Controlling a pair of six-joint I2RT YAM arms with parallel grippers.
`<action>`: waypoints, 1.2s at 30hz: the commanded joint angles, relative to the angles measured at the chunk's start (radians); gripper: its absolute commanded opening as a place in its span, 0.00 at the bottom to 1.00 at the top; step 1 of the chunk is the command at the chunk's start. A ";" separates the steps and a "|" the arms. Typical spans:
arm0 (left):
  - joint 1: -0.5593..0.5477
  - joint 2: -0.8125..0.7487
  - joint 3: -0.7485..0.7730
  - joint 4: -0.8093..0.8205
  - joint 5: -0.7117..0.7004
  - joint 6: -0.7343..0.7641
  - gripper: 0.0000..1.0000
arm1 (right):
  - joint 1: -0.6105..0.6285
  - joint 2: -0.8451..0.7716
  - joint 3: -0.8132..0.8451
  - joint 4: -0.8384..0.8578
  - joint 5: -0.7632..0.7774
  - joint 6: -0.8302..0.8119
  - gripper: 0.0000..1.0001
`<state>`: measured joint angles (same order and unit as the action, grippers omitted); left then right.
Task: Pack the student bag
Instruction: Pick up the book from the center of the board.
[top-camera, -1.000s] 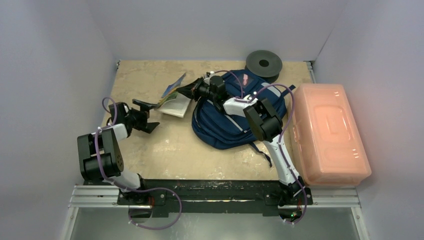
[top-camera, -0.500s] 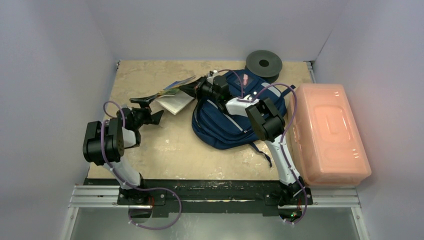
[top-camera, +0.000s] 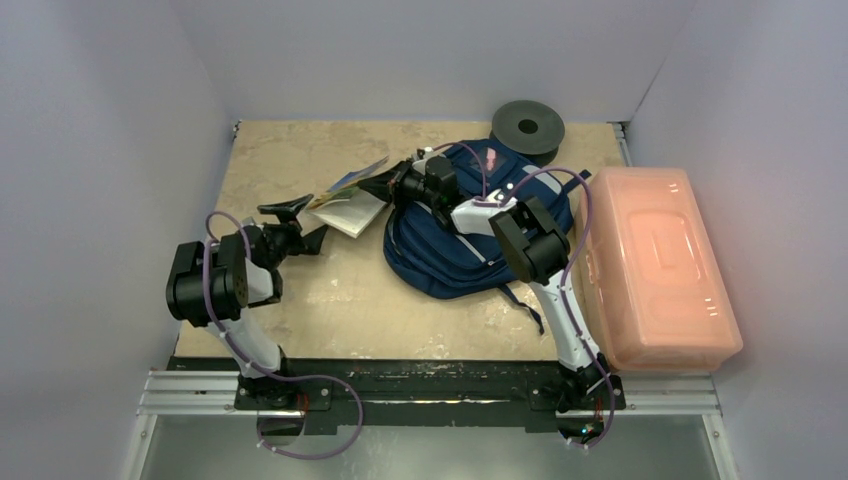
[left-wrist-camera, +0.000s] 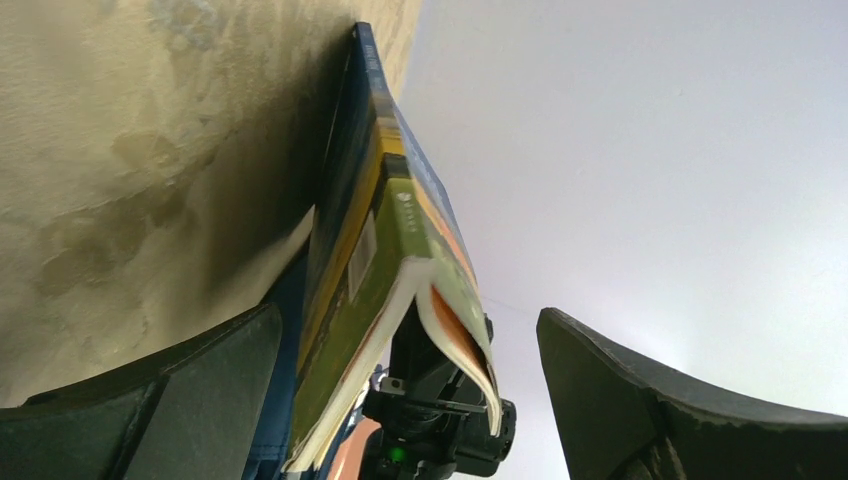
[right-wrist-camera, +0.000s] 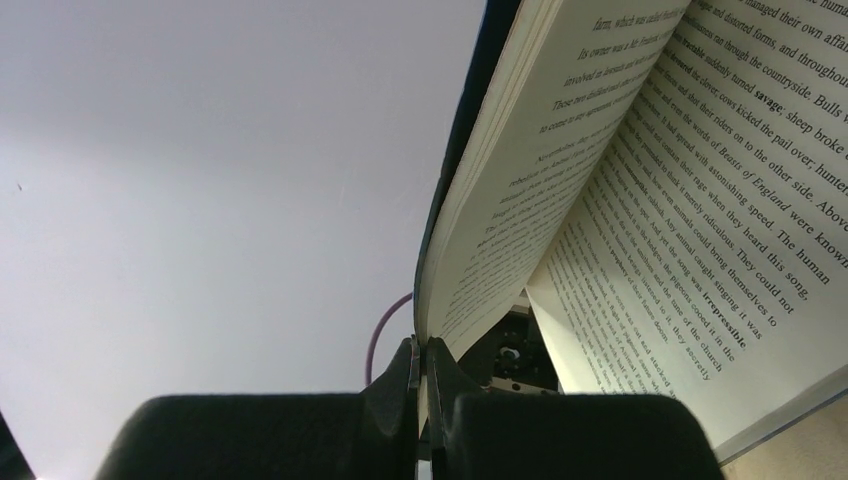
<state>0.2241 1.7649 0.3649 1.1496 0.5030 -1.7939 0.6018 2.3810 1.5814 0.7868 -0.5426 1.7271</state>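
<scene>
Right, nearest first: the left gripper (top-camera: 300, 224) sits well left of the student bag (top-camera: 440, 258), low over the table (top-camera: 330, 300). Its jaws are spread wide w/ nothing btwn them. In the left wrist cam both fingers (left-wrist-camera: 170, 400) frame the book (left-wrist-camera: 380, 230) from a short way off, no contact.

The bag, navy w/ pale trim, lies slumped approx mid-table, w/ the right arm reaching across its top. A pink translucent box (top-camera: 655, 270) lies just right of the bag, touching or nearly so; can't tell which.

At the bag's far-left edge the right gripper (top-camera: 383, 183) is pinched tight on the book. The right wrist cam shows the fingers closed on a thin edge, cover or a few pgs, can't tell which. The book hangs fanned open left of the bag, printed pgs showing. Its low end is on or just over the table; can't tell.

A black disc (top-camera: 528, 124) lies just behind the bag, at the far edge.
</scene>
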 joint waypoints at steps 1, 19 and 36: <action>0.002 -0.055 0.069 -0.055 0.034 0.084 1.00 | -0.020 -0.089 -0.006 0.058 0.027 0.024 0.00; -0.050 -0.023 0.216 -0.217 0.015 0.182 0.38 | -0.009 -0.147 -0.089 0.040 -0.022 -0.058 0.08; -0.057 -0.214 0.319 -0.680 0.131 0.566 0.00 | 0.405 -0.773 -0.346 -1.068 1.145 -1.915 0.94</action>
<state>0.1741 1.7039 0.6075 0.6537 0.5648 -1.4174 0.7841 1.7351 1.4513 -0.1532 0.0013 0.3687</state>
